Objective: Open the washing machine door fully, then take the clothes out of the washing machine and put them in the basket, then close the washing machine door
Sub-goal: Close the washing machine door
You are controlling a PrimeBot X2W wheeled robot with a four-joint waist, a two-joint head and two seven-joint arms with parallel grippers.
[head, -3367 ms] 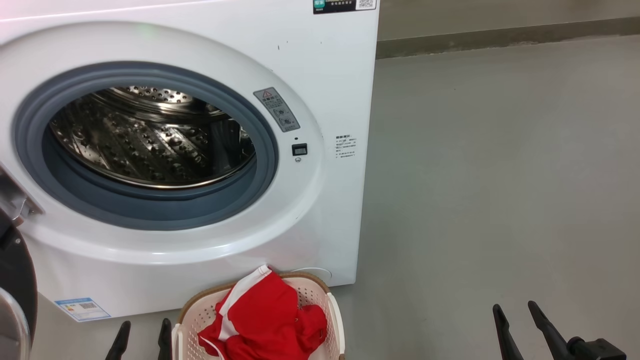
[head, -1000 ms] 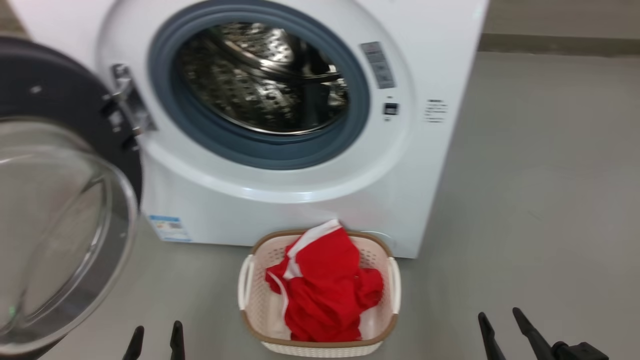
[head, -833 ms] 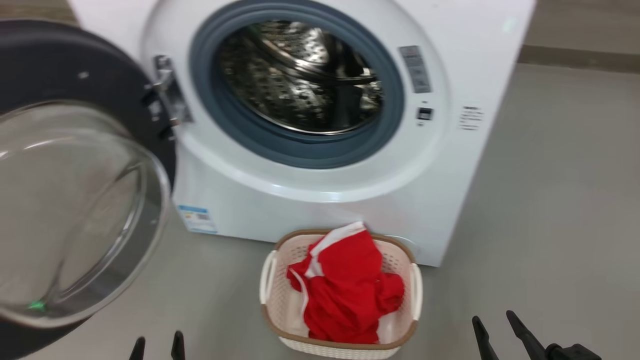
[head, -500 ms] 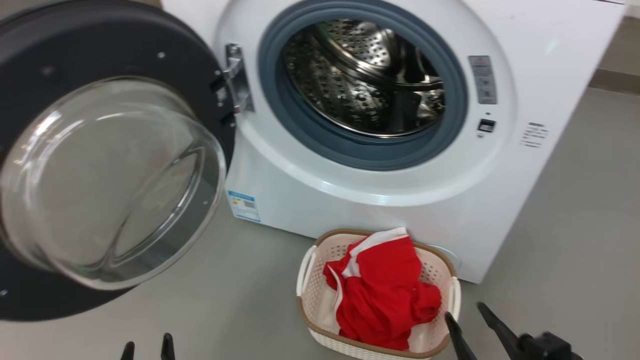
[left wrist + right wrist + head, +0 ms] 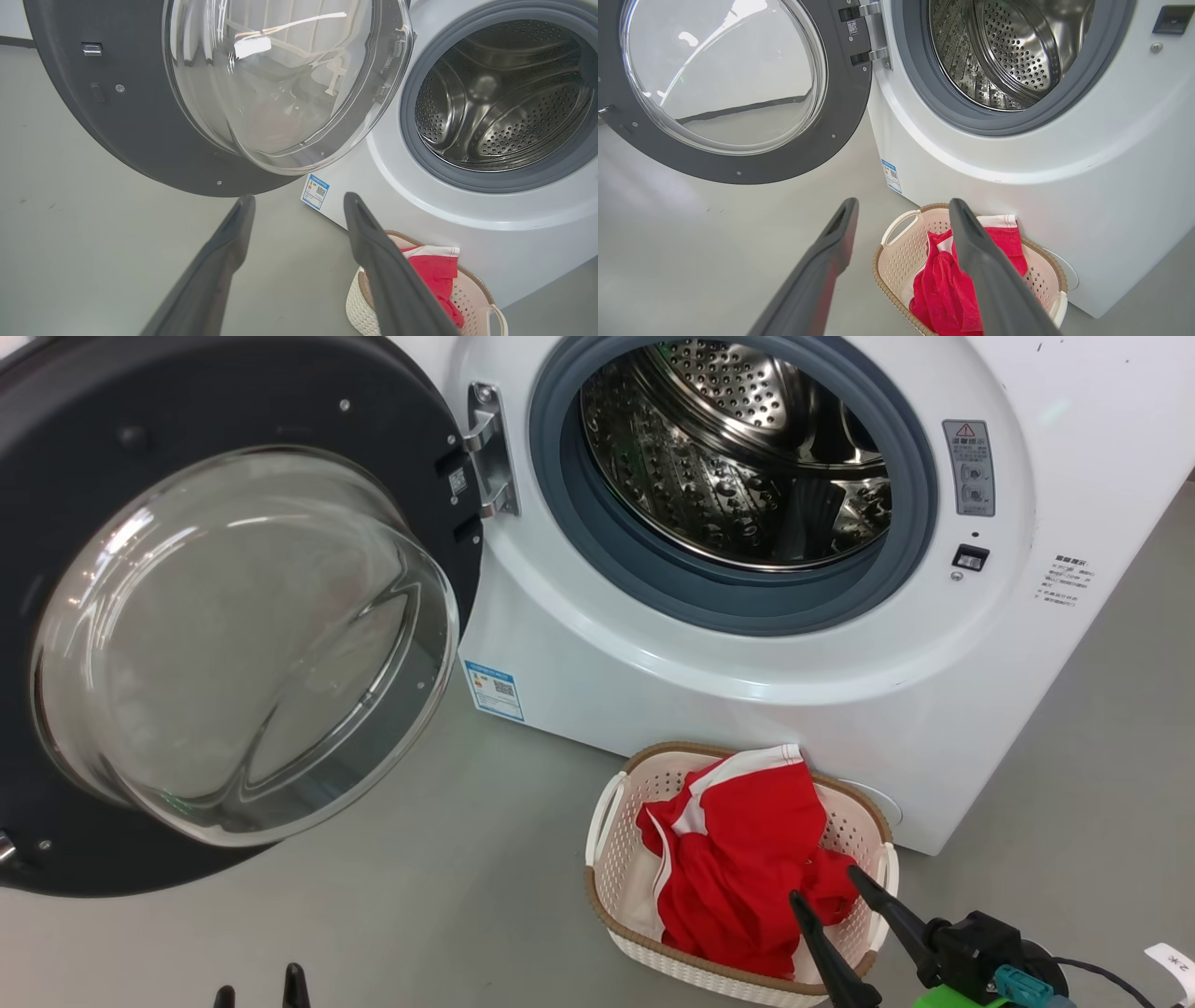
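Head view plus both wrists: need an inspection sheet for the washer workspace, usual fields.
Surface: smooth grey floor.
Job's things: big white front-loading washing machine; its black-rimmed round glass door is swung wide open to the left; no clothes visible in the perforated steel drum; bright red white-trimmed clothes lie in the cream perforated plastic basket in front of the machine.
Clutter: white paper slip, far right.
End effectors: left end effector open, empty; right end effector open, empty, by the basket's near rim.
Cables: thin dark cable behind the right end effector.
Surroundings: nothing seen.
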